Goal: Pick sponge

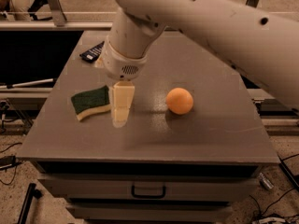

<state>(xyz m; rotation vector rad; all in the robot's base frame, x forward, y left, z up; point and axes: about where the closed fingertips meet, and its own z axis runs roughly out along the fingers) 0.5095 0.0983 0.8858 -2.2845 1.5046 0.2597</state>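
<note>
The sponge (91,101) lies flat on the left half of the grey worktop (210,139), dark green scouring side up. Its pale yellow foam shows along the near, wavy edge.

The gripper (120,116) hangs just off the sponge's right end, pointing down at a slant from the thick white wrist (125,50) of the arm (210,17). Its pale tip is low over the worktop. From this side I cannot tell how wide the gripper stands, nor whether it touches the sponge; it has nothing visibly in its hold.

An orange ball (179,101) rests to the right of the gripper, apart from it and well apart from the sponge. A flat black remote (92,52) lies at the far left of the worktop, partly behind the wrist. Below the front edge is a drawer with a dark handle (148,191).
</note>
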